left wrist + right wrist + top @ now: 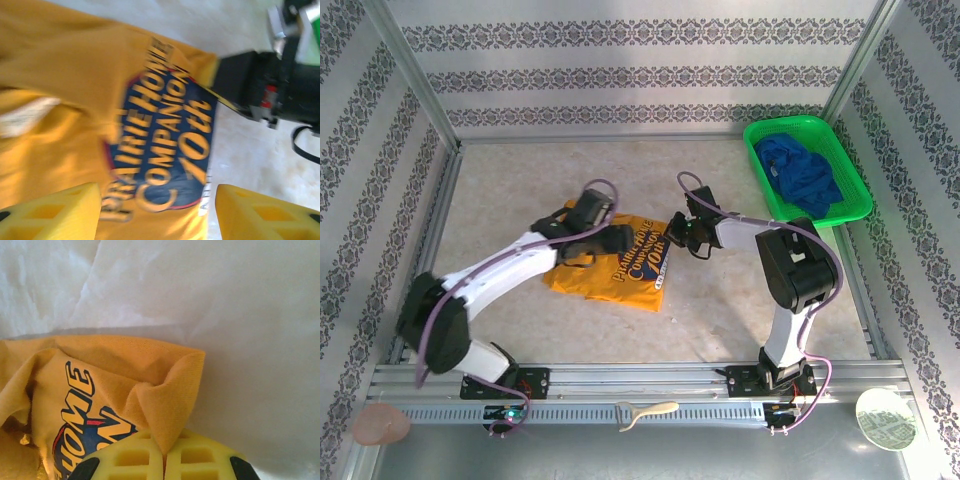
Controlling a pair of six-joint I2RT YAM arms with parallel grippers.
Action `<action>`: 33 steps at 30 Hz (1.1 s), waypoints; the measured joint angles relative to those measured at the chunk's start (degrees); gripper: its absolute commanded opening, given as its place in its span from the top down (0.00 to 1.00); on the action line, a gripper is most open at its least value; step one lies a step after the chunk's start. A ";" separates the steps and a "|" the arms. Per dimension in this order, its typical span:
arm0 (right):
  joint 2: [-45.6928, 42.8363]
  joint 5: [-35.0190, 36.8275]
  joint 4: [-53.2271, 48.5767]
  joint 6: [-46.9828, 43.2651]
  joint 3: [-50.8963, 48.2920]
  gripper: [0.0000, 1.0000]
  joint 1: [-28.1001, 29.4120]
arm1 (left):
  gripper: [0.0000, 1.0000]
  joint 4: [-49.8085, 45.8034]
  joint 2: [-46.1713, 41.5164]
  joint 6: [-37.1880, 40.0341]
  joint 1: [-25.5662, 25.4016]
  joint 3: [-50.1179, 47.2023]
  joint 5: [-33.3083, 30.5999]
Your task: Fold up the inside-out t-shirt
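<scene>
**Inside-out t-shirt** (588, 278): mustard yellow, lying loosely flattened near the middle of the table (520, 190). Its dark printed graphic (645, 260) faces up.

**Right gripper** (164, 455): clenched on a peaked fold at the shirt's right edge, probably to draw or anchor that side for folding.

**Left gripper** (157, 210): jaws apart over the print and grasping nothing, apparently free to take a new hold.

**Green basket** (757, 150): at the far right corner, well apart from the shirt. It holds a blue garment (805, 175).

the mustard-yellow t-shirt (605, 278) lies rumpled on the table (740, 290), its dark printed graphic (645, 258) facing up.
</scene>
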 measured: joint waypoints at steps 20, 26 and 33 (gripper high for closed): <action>-9.64 5.11 2.95 2.56 -12.76 1.00 -0.04 | 0.38 8.41 25.73 -0.87 21.46 21.33 9.38; -12.50 7.08 3.39 3.69 -15.85 1.00 -0.04 | 0.38 10.49 15.30 -2.05 24.28 11.52 11.15; -19.50 11.13 3.13 5.64 -22.51 1.00 -1.18 | 0.37 19.61 -1.33 -13.64 10.38 -19.28 12.35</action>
